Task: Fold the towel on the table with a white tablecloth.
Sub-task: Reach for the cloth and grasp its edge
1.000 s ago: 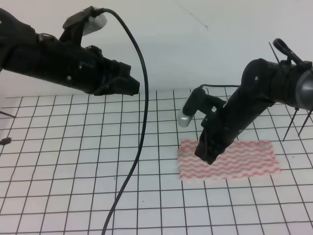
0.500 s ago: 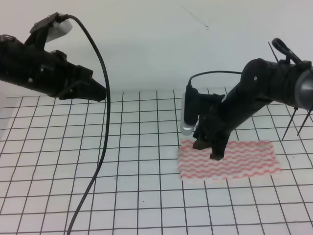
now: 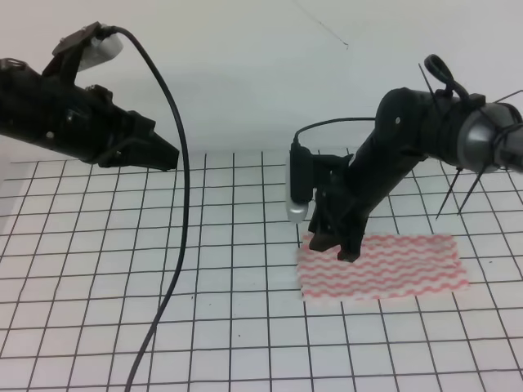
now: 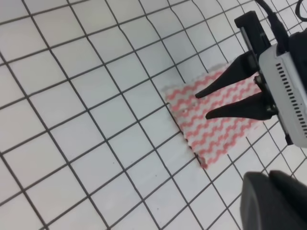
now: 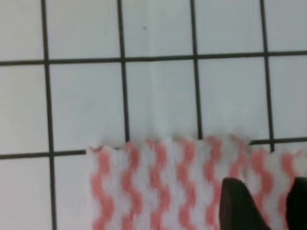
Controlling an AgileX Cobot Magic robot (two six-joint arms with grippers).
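The towel (image 3: 400, 269), pinkish-red and white with wavy stripes, lies flat on the table with a white tablecloth (image 3: 163, 286) at the right of centre. My right gripper (image 3: 331, 251) points down over the towel's left end, open, its fingertips just above or touching the cloth. The left wrist view shows the towel (image 4: 216, 132) with the right gripper (image 4: 201, 104) spread over its left end. The right wrist view has the towel's edge (image 5: 163, 187) and dark fingertips (image 5: 237, 206) at the bottom. My left gripper (image 3: 167, 155) hovers far left, high above the table, fingers together.
The black cable (image 3: 180, 229) from the left arm hangs down across the left middle of the table. Thin dark rods (image 3: 458, 184) stand at the right edge behind the right arm. A white wall backs the table.
The right gripper has shifted left along the towel to its left end and turned. The left arm drew back to the far left a second ago and has since held still.
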